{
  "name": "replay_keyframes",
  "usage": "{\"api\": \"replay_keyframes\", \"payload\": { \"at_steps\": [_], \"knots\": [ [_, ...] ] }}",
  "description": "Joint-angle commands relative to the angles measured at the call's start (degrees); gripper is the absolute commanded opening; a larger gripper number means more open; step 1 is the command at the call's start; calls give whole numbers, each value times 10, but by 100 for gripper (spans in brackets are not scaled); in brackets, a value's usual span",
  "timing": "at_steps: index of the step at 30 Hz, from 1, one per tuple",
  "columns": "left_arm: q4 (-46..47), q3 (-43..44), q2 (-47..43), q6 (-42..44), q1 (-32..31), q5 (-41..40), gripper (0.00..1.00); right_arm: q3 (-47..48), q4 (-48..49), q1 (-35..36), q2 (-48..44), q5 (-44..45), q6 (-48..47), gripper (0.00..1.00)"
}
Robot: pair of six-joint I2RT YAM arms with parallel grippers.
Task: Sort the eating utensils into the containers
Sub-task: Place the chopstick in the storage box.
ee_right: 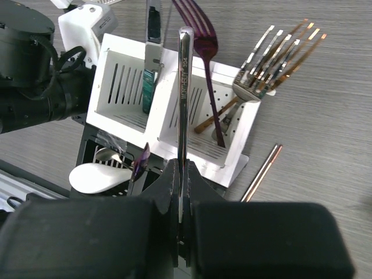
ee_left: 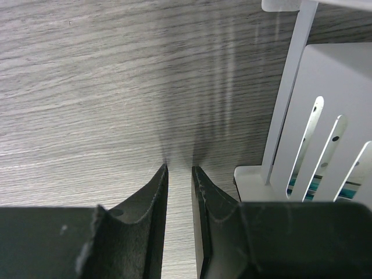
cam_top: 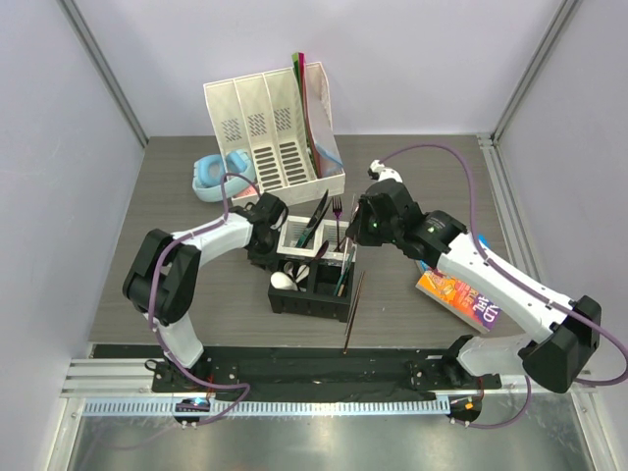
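Mid-drop on the cutlery sorting job, I reckon. My right gripper (ee_right: 183, 174) is clamped tight on a slim shiny steel cutlery piece (ee_right: 185, 99), with the handle poking out past my fingers (the business end is hidden under them, so I can't tell if it's a fork or a spoon).

I'm holding it at the right side of the small four-cell square caddy (ee_right: 241, 133), which sits mid-bench, a bit toward the near edge. Sitting in the cells are a purple metal fork (ee_right: 203, 46), a silver metal fork (ee_right: 251, 81) and a white ceramic soup spoon (ee_right: 96, 175).

My left gripper (ee_left: 180, 171) is parked against the caddy's left wall, jaws a narrow gap apart with nothing between them.

Next move as I see it: line up over the matching cell, lower straight in, then let go. The two thin brown chopsticks (ee_right: 261, 171) lying on the bench by the caddy's right side probably come after.
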Motion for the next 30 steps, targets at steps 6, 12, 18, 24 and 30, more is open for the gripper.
{"api": "replay_keyframes", "payload": {
  "at_steps": [6,12,18,24,30],
  "knots": [
    [19,23,5,1,3,5,23,-3,60,22,13,-7,-15,1],
    [23,18,7,1,3,5,23,-40,80,30,-2,3,-16,1],
    [24,19,9,1,3,5,23,-56,88,35,-1,7,-27,1],
    [22,23,8,2,3,3,23,-67,87,37,-8,-2,-33,8],
    [22,24,9,2,3,2,23,-90,81,37,-34,3,-28,24]
  ]
}}
